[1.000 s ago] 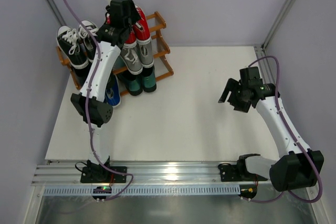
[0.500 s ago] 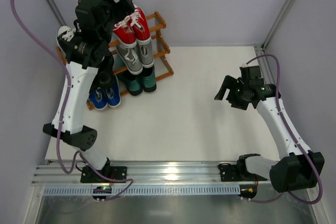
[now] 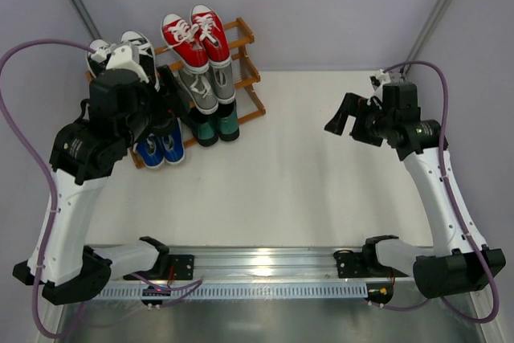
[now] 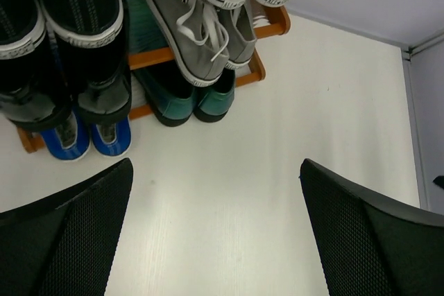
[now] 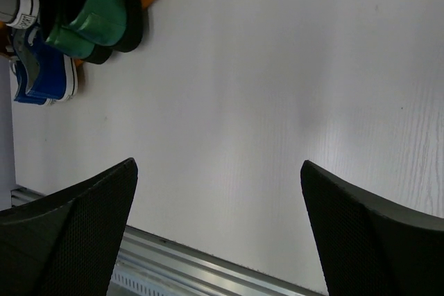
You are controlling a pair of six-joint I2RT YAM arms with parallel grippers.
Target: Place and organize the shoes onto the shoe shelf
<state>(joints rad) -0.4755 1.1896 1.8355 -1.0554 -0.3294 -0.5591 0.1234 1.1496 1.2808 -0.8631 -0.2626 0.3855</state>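
Both jaws gape wide, holding nothing. Your left arm [image 3: 108, 118] hangs close by the shelf [image 3: 244, 36]; a careless swing could knock the black-and-white sneakers [image 3: 138, 39] off it.

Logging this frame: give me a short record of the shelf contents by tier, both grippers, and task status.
Top tier: black-and-white sneakers left, red sneakers right
Middle tier: black loafers left, grey sneakers right
Bottom tier: blue sneakers left, green loafers right
Shoe shelf: six pairs on it
Left gripper: open, empty, near the shelf
Right gripper: open, empty, over the table
Task status: appears complete
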